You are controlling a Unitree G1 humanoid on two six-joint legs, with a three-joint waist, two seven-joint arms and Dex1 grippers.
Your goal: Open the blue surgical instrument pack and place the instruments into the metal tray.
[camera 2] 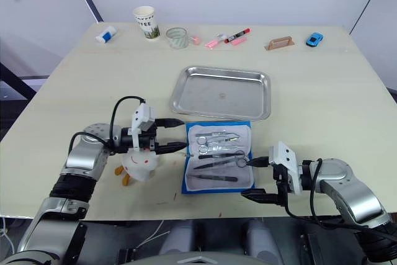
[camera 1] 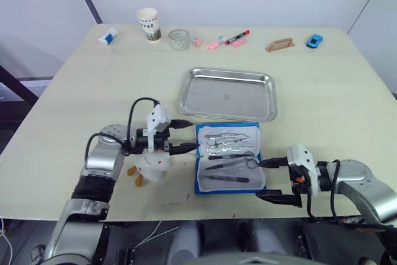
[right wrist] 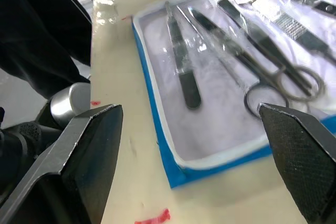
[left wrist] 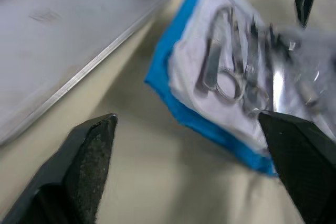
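The blue surgical instrument pack (camera 1: 228, 158) lies unfolded on the table just in front of the metal tray (camera 1: 226, 94), whose bare floor shows. Several silvery instruments (camera 1: 231, 149), ring-handled forceps and tweezers, rest on the pack's pale lining under clear film. My left gripper (camera 1: 191, 136) is open at the pack's left edge, fingers pointing right, holding nothing. My right gripper (camera 1: 260, 180) is open at the pack's front right corner, fingers pointing left, also holding nothing. In the right wrist view the tweezers and forceps (right wrist: 252, 51) lie close ahead on the pack (right wrist: 157, 129).
A white toy bird (camera 1: 151, 164) stands under my left wrist. Along the far edge sit a small white-and-blue bottle (camera 1: 108, 36), paper cup (camera 1: 147, 23), glass (camera 1: 178, 39), markers (camera 1: 228, 40), a wooden block (camera 1: 280, 44) and a blue toy car (camera 1: 314, 41). The table's front edge is close in front of the pack.
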